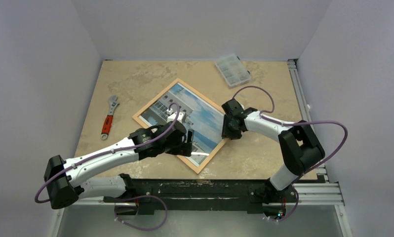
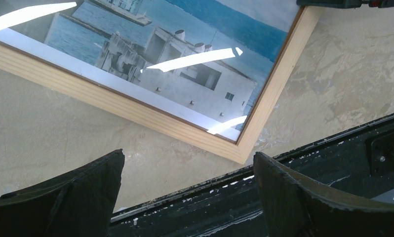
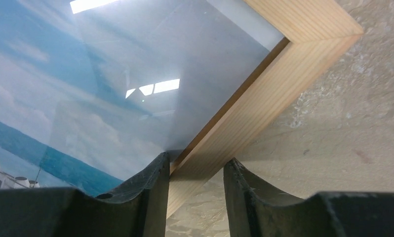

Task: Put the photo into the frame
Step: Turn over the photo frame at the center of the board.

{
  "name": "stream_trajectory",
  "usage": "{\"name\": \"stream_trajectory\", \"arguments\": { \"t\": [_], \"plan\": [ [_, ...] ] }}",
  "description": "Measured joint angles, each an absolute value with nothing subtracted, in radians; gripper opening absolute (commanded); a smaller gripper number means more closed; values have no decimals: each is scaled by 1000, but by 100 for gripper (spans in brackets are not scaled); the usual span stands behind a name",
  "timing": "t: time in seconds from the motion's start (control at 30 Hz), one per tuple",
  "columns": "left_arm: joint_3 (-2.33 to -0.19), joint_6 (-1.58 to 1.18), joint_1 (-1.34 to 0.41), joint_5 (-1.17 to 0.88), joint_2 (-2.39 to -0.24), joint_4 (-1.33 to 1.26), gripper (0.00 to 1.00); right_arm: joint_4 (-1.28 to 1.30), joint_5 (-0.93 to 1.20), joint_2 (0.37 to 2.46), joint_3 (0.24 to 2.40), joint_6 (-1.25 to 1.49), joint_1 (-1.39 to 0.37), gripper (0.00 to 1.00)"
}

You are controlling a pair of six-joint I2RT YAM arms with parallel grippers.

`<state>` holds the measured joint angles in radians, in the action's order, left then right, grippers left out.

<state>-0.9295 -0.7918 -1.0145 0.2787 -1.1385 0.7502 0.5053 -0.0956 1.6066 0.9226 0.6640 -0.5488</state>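
Note:
The frame (image 1: 155, 98), of thin light wood, lies flat and turned like a diamond on the table's middle. The photo (image 1: 205, 118) of a white building, sea and sky shows inside it under the pane. My left gripper (image 1: 185, 143) hovers open over the frame's near part. In the left wrist view its jaws (image 2: 187, 158) stand wide apart with nothing between them, beyond the frame's near corner (image 2: 244, 153). My right gripper (image 1: 227, 132) sits at the frame's right edge. Its fingers (image 3: 197, 163) straddle the wooden rail (image 3: 284, 64), one tip on the pane side over the photo (image 3: 86, 74), the other at the rail's outer edge.
A red-handled adjustable wrench (image 1: 108, 117) lies left of the frame. A clear plastic parts box (image 1: 232, 70) sits at the back. The black mounting rail (image 1: 210, 187) runs along the near edge, close to the frame's near corner. Aluminium rails (image 1: 298, 94) border the right side.

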Motion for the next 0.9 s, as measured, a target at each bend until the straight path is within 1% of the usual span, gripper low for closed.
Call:
{"name": "stream_trajectory", "arguments": {
  "t": [0.07,0.2,0.27,0.33,0.37,0.4,0.47,0.5,0.53,0.57,0.63,0.77,0.9],
  "plan": [
    [-922,-792,-1015,279,-1132,750,99,525,-120,1621,949,669,-548,17],
    [-901,-793,-1015,276,-1112,754,99,514,-208,1663,999,676,-515,7],
    [-888,-793,-1014,276,-1097,759,100,512,-230,1666,1004,649,-480,6],
    [-881,-793,-1013,276,-1089,767,100,521,-230,1665,1007,602,-431,9],
    [-878,-793,-1011,276,-1086,767,100,528,-219,1665,1009,575,-406,10],
    [-874,-793,-1008,276,-1084,767,100,535,-210,1665,1012,551,-384,23],
    [-865,-793,-1004,275,-1084,764,100,560,-184,1666,1021,504,-333,44],
    [-861,-793,-1002,273,-1084,762,100,572,-180,1666,1028,492,-316,52],
    [-855,-793,-999,271,-1084,759,100,583,-181,1665,1037,477,-303,58],
    [-852,-793,-994,268,-1085,757,100,585,-180,1662,1045,466,-292,61],
    [-849,-793,-982,263,-1093,752,100,585,-168,1652,1052,452,-285,64],
    [-834,-792,-942,239,-1102,728,100,592,-123,1608,1047,440,-290,64],
    [-803,-780,-846,191,-1101,700,100,591,-62,1541,994,435,-291,63]
  ]
}}
